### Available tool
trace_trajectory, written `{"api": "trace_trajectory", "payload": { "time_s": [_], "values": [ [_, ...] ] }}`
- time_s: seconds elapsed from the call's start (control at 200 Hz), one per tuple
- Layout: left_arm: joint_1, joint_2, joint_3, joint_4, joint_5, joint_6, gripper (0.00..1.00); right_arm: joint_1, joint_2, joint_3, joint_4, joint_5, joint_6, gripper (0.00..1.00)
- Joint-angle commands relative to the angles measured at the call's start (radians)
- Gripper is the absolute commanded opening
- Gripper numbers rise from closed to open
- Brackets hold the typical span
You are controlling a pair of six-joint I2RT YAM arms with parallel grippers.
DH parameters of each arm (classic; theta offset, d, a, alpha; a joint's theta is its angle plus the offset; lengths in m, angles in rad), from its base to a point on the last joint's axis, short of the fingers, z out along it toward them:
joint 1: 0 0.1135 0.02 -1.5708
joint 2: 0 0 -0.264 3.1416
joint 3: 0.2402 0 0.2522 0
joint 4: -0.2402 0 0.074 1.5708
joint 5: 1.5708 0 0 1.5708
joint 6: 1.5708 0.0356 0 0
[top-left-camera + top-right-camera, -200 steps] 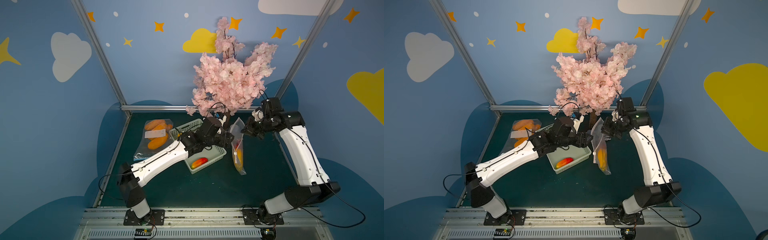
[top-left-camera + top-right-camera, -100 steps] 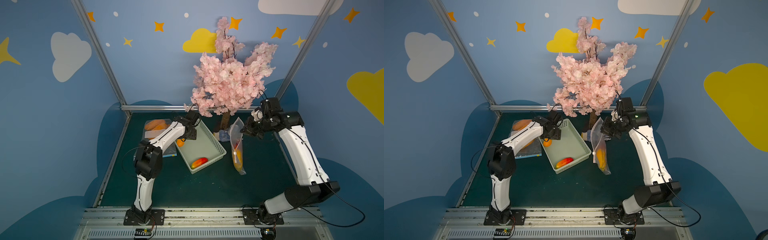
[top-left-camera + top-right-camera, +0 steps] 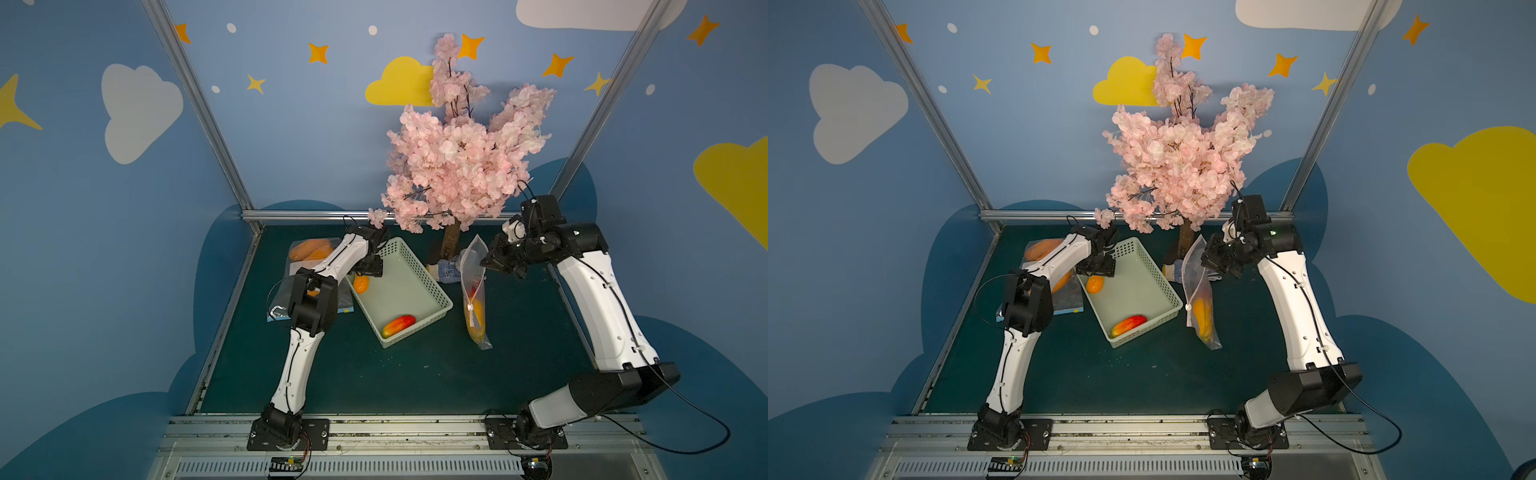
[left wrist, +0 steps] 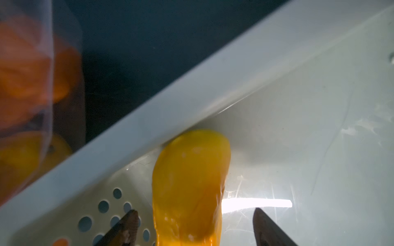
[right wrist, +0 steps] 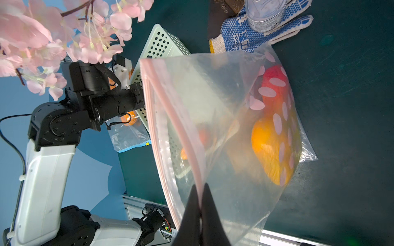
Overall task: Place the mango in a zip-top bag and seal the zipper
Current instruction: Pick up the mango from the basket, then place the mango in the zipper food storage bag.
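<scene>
2 arms, 2 separate jobs.

Left gripper (image 4: 195,222): jaws wide apart, 1 on each long side of the yellow mango (image 4: 191,176). Neither touches it in the left wrist view, and nothing is held. The mango lies on the basket (image 3: 399,286) floor, tucked against the wall at the basket's far corner. Judgement: the wall blocks a side approach, so the gripper comes from above and lines up along the fruit.

Right gripper (image 5: 200,198): closed tight on the pink zip strip of the bag (image 5: 213,119). It lifts that edge so the bag hangs just beside the basket, on the side away from the left arm, with its bottom resting on the bench (image 3: 415,374). Judgement: it is held up to keep the mouth raised and turned toward the basket, giving a short carry. Orange and red fruit shows through the plastic; I cannot tell if it is 1 piece or 2.

Also noted: 1 red-yellow mango (image 3: 399,325) at the basket's near end. A 2nd bag (image 3: 311,249) of orange fruit lies flat on the basket's opposite side. The tree (image 3: 457,166) stands behind the basket.

Step in hand, judged: picking from the basket. The zipper is not yet sealed.
</scene>
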State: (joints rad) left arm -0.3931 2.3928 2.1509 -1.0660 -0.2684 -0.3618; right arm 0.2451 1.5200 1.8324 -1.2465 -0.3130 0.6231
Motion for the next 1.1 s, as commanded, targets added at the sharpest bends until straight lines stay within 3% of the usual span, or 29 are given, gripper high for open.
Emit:
{"api": "trace_trajectory", "payload": {
  "time_s": [0.0, 0.175, 0.315, 0.486, 0.671, 0.851, 1.091],
  "values": [
    [-0.004, 0.032, 0.004, -0.035, 0.019, 0.011, 0.78, 0.004, 0.009, 0.019, -0.009, -0.009, -0.003, 0.00],
    [-0.033, -0.019, -0.027, 0.021, 0.014, 0.003, 0.54, 0.004, 0.012, 0.018, -0.011, -0.005, -0.005, 0.00],
    [-0.100, -0.218, -0.136, 0.105, -0.024, -0.075, 0.51, 0.004, 0.006, 0.000, -0.004, 0.005, -0.006, 0.00],
    [-0.199, -0.572, -0.392, 0.253, -0.010, -0.231, 0.47, 0.004, 0.006, -0.008, -0.003, 0.012, -0.015, 0.00],
    [-0.329, -0.910, -0.641, 0.656, 0.136, -0.328, 0.51, 0.003, 0.021, 0.010, -0.008, 0.004, -0.029, 0.00],
    [-0.433, -0.904, -0.658, 1.039, 0.325, -0.388, 0.53, 0.001, 0.032, 0.036, -0.020, -0.010, -0.041, 0.00],
    [-0.438, -0.717, -0.552, 1.211, 0.405, -0.432, 0.51, 0.000, 0.016, 0.039, -0.026, -0.043, -0.040, 0.00]
  ]
}}
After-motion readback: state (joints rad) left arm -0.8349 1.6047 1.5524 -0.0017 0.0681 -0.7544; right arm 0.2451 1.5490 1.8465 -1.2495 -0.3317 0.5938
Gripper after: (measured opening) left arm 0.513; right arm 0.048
